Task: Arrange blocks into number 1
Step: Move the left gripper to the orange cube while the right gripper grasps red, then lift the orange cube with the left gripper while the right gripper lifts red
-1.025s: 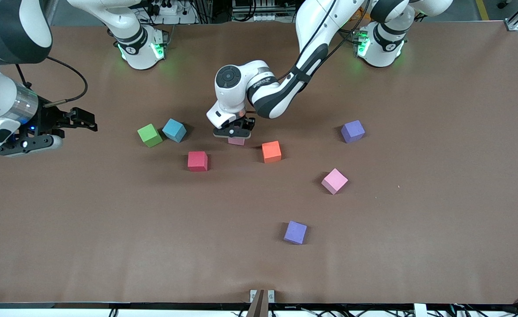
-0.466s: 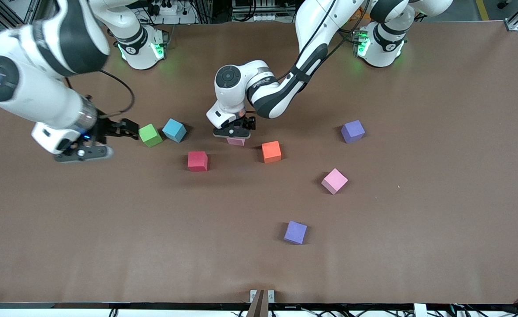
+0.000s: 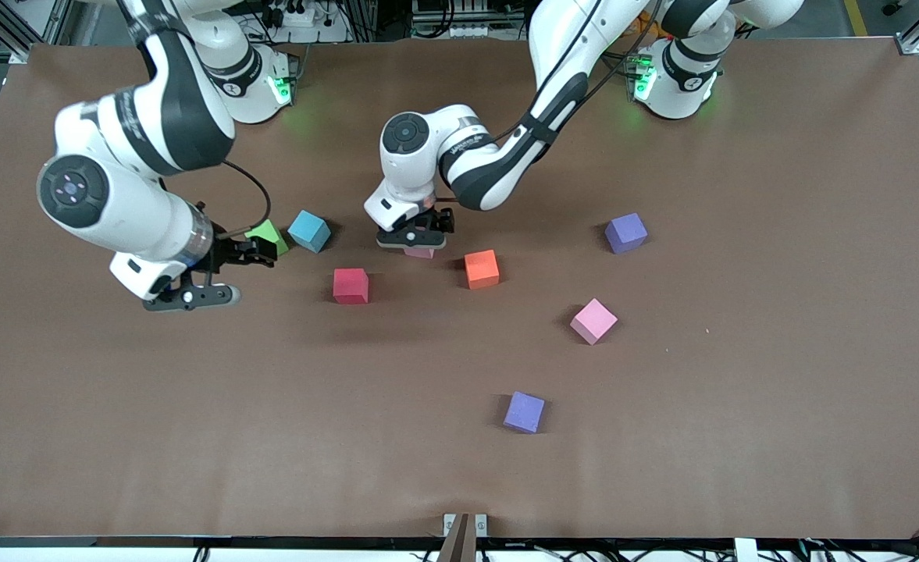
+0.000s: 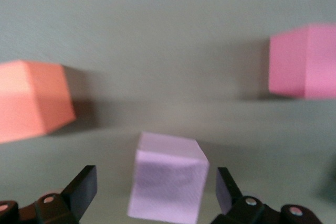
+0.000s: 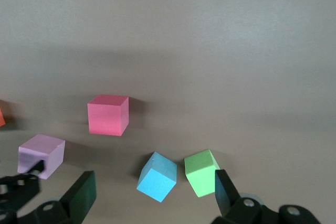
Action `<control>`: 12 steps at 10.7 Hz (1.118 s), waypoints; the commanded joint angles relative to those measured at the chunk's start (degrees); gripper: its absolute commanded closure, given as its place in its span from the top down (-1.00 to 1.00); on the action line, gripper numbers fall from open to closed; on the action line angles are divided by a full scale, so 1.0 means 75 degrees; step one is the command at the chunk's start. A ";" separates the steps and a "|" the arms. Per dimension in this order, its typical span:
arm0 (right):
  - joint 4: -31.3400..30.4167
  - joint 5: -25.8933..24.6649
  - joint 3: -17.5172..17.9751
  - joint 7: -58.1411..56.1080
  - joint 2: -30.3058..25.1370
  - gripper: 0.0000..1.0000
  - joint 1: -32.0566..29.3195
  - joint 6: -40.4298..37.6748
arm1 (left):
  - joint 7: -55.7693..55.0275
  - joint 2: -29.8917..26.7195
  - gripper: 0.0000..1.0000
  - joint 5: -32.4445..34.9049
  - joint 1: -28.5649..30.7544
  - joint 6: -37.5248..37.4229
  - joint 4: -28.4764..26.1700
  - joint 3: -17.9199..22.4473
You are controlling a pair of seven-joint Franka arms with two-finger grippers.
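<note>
While my right gripper (image 3: 260, 255) hangs with its fingers (image 5: 80, 195) apart over the green cube (image 3: 268, 233), my left gripper (image 3: 420, 232) sits low over a pale pink block (image 4: 168, 178), fingers (image 4: 84, 190) spread to either side of it and clear of its faces. Taking the red block (image 3: 350, 285) as the marker on the brown bench (image 3: 740, 406): the green cube lies toward the right arm's end and farther from the front camera, with the light blue block (image 3: 308, 230) just beside it. The pale pink block rests toward the left arm's end of the red block and a little farther from the camera; the orange block (image 3: 482, 268) lies near it, farther along toward that end. The second pink block (image 3: 593, 321) sits farther along again and nearer the camera. One purple cube (image 3: 625, 232) lies nearest the left arm's end, another (image 3: 524, 411) closest to the camera.
</note>
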 commanded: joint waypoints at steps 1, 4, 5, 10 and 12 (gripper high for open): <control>0.0026 0.0067 -0.0022 0.0382 0.0566 1.00 0.0350 0.0496 | -0.0167 -0.0530 1.00 0.0094 0.0532 -0.0893 -0.0210 -0.0038; 0.0026 0.0067 -0.0022 0.1132 0.1258 1.00 0.0947 0.1096 | -0.0155 -0.0825 1.00 0.0071 0.1107 -0.1202 -0.0796 -0.0038; 0.0026 0.0056 -0.0022 0.1331 0.1434 1.00 0.1065 0.1189 | -0.0155 -0.0778 1.00 -0.0068 0.1224 -0.1132 -0.0820 -0.0038; -0.0724 0.0056 -0.0022 0.1579 0.1752 1.00 0.1301 0.2338 | -0.0668 -0.0766 1.00 -0.0246 0.1390 0.0059 -0.1474 -0.0050; -0.0724 0.0056 -0.0022 0.1591 0.1904 1.00 0.1382 0.2467 | -0.0894 -0.0813 1.00 -0.0175 0.1319 0.0439 -0.1838 -0.0073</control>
